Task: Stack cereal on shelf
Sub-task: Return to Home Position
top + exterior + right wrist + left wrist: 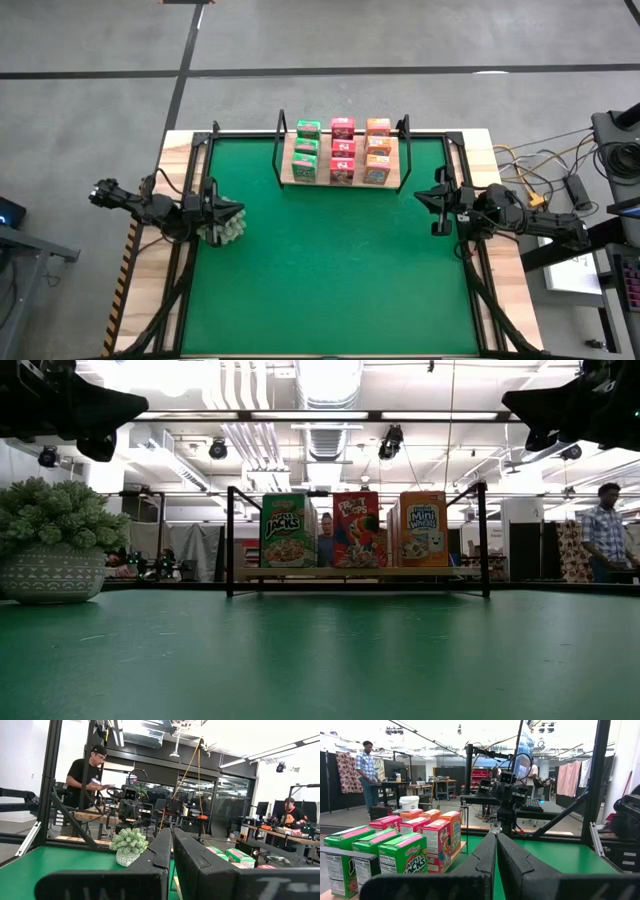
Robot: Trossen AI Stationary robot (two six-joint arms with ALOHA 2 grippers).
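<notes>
Left wrist view has the left gripper [496, 838] with its jaws pressed together, pinching nothing, aimed level across the tabletop [560, 857] toward the other arm. The cereal [402, 855] stands off to one side of those jaws, well apart from them.

Right wrist view shows the right gripper [171, 834] with its jaws likewise pressed together and pinching nothing. It points across the green surface at a potted plant [129, 846].

From above, the left gripper sits at the tabletop's left edge, close over the plant, and the right gripper sits at the right edge. Each is about midway along its edge, and they face each other.

Between them but nearer the rear edge, the shelf [287, 168] stands centred and carries all nine boxes in three files. The green boxes [306, 150] are toward the left edge, the pink-red boxes [342, 150] in the middle, and the orange boxes [377, 150] toward the right edge. Neither gripper touches the shelf.

A person [604, 530] stands in the room beyond.
</notes>
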